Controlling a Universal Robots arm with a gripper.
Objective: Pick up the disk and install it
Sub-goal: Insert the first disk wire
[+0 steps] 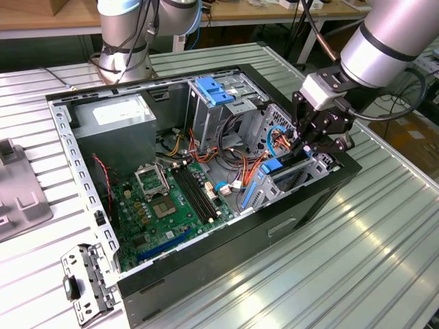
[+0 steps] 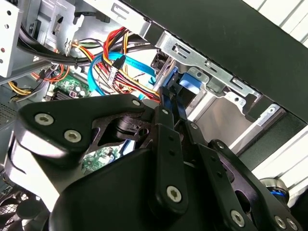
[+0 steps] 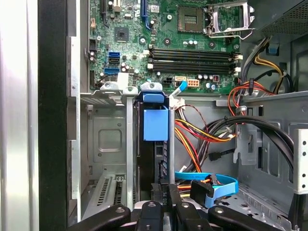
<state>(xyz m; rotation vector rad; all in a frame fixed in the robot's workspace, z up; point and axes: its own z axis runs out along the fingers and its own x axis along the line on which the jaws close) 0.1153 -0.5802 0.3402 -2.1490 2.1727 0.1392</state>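
Black linkage bars of my jaws [image 3: 163,204] crowd the near edge of both wrist views; they stand narrow, pinched on the edge of the disk [image 3: 155,144], which sits upright in its slot in the drive cage [image 3: 108,144]. I see the disk's blue rail tab [image 3: 156,123] straight ahead of the jaws, at 12 o'clock from them in the first wrist view. One light-blue data cable [image 3: 211,180] loops at about 3 o'clock of the jaws, and a bundle of red, orange and yellow wires [image 3: 197,130] runs just beside the disk. Beyond lies one green motherboard [image 3: 159,29]. In the exterior view one open computer case [image 1: 226,236] rests on the ribbed desk [image 1: 357,260], with one grey power supply [image 1: 113,116] in its far corner.
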